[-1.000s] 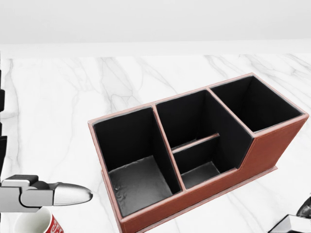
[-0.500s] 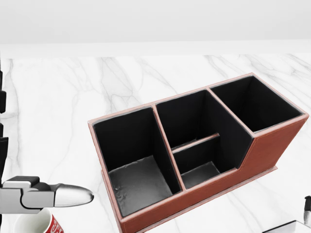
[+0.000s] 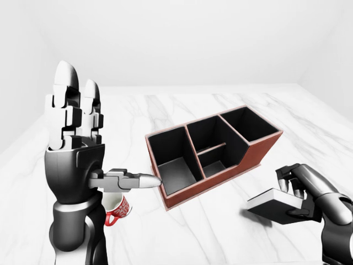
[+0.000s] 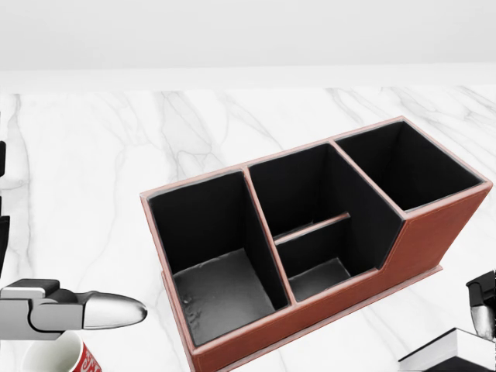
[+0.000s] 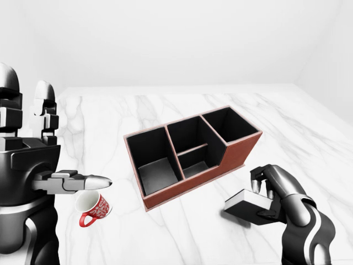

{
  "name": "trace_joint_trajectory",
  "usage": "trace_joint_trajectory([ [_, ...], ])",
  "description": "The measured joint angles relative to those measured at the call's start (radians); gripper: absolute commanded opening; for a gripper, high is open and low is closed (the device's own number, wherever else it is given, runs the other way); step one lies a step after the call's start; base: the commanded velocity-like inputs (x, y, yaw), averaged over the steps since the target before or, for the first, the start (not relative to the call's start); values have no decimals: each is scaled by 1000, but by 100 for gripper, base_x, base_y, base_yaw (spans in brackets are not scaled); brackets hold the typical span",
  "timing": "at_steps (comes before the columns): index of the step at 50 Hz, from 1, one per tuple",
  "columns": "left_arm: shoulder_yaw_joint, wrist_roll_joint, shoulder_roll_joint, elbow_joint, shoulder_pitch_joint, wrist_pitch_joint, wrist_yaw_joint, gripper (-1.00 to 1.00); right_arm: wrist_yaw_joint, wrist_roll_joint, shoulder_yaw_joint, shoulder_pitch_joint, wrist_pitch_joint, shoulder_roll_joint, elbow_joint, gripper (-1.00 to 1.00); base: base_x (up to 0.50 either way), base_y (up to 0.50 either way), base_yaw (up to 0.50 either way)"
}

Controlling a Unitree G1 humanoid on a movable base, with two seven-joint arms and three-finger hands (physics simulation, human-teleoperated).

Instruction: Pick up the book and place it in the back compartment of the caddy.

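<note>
At the lower right of the right-eye view, the right robot hand (image 5: 265, 200) clasps the book (image 5: 249, 204) by one end, lifted off the surface (image 5: 182, 226); stiff, smooth-covered, probably light, it might slip; left robot hand (image 3: 74, 130) open, empty.

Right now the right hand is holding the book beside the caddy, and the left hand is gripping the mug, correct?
Not quite. The left hand is not gripping the mug: its fingers stand open and upright, and the mug sits on the table below it, as the right-eye view shows. The rest holds: the right hand holds the book beside the caddy.
</note>
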Motion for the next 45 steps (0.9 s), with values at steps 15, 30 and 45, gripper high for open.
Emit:
trace_joint_trajectory([
  [15, 4, -5, 0, -17, -2, 0, 6, 100, 11, -28, 44, -80, 0, -37, -112, -100, 0, 0, 0],
  [30, 9, -10, 1, -27, -7, 0, 11, 100, 11, -62, 88, -145, 0, -56, -203, -100, 0, 0, 0],
  [45, 20, -18, 5, -24, -18, 0, 12, 100, 11, -106, 169, -237, 0, -60, -271, -100, 0, 0, 0],
])
